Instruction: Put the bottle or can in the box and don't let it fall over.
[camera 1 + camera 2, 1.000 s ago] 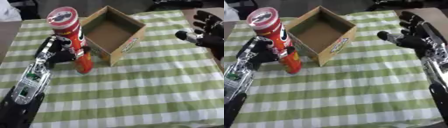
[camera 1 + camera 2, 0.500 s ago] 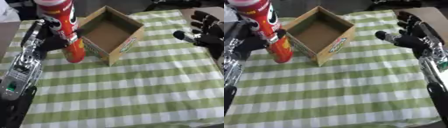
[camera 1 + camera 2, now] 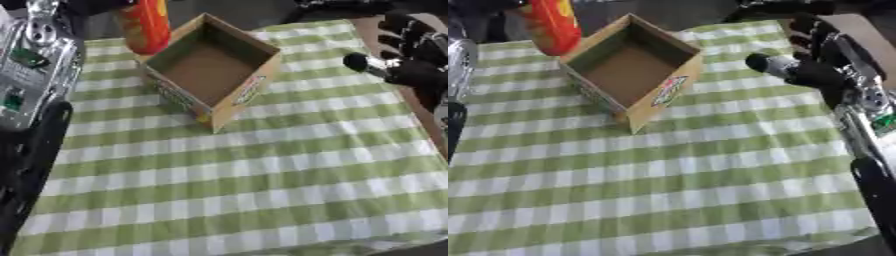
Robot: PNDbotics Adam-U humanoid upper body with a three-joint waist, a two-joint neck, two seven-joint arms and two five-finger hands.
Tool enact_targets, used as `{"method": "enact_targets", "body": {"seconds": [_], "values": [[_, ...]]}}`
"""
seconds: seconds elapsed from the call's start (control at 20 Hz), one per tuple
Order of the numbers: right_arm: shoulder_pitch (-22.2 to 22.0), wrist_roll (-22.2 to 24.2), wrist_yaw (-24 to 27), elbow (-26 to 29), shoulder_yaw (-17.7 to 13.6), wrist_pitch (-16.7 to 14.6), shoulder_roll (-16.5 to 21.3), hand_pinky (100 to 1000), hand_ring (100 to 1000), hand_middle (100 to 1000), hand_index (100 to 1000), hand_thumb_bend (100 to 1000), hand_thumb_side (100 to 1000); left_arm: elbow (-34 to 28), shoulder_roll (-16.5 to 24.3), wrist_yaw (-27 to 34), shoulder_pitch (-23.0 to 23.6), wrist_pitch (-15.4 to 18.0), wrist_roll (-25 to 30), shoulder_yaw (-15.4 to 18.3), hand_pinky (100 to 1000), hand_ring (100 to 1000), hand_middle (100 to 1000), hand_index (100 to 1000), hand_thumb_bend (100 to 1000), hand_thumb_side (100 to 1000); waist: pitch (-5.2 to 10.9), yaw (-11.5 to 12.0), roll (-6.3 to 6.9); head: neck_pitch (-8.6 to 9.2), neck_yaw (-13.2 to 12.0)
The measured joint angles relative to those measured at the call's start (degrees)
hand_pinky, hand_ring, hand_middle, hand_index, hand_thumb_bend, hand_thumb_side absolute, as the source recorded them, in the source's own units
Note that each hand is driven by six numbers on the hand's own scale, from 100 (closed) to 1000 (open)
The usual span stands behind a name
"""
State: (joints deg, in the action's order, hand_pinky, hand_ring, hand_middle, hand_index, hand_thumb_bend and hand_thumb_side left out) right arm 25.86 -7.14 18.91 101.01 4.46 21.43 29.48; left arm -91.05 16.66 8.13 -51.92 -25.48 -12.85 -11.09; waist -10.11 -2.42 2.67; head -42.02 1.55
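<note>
A tall red can (image 3: 146,25) hangs upright in the air past the far left corner of the open cardboard box (image 3: 251,91), its top cut off by the upper edge. My left hand (image 3: 94,6) shows only as a dark shape beside the can at that edge, holding it; the silver forearm (image 3: 33,47) rises along the left side. The box's inside is bare brown. My right hand (image 3: 815,65) stands open to the right of the box, fingers pointing left, holding nothing.
A green and white checked cloth (image 3: 262,175) covers the table. The table's brown right edge (image 3: 859,30) lies behind my right hand. Dark shapes stand beyond the far edge.
The left hand has lifted the can off the cloth, up and toward the box's far left corner. The right hand has barely moved.
</note>
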Motion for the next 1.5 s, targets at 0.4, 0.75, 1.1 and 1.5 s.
{"method": "enact_targets", "body": {"seconds": [0.4,0.75,1.1,1.5], "values": [[2.58,0.74,-0.07,0.62,0.84,0.35,-1.12,1000,1000,955,961,785,191,12.28,-6.82,-6.73,-3.60,-0.09,-2.56,0.92,956,699,704,451,100,126,-1.86,-2.58,-0.01,1.92,-2.49],[3.12,0.95,-0.08,0.88,0.93,0.50,-1.50,1000,1000,954,961,786,193,27.50,-9.70,-12.52,-5.88,8.88,-3.95,3.37,982,743,776,608,481,200,-2.61,-3.58,0.00,2.85,-3.53],[3.06,1.00,-0.08,0.89,0.94,0.44,-1.53,1000,1000,954,962,791,198,34.51,-10.21,-16.88,-6.22,16.00,0.09,4.52,1000,787,816,841,813,267,-2.65,-3.49,0.19,2.88,-3.67],[2.49,0.92,-0.08,0.89,0.88,0.39,-1.53,1000,1000,953,963,794,200,34.57,-9.37,-20.23,-6.27,16.51,2.68,5.36,1000,781,804,828,801,265,-2.47,-2.61,0.19,2.48,-3.12]]}}
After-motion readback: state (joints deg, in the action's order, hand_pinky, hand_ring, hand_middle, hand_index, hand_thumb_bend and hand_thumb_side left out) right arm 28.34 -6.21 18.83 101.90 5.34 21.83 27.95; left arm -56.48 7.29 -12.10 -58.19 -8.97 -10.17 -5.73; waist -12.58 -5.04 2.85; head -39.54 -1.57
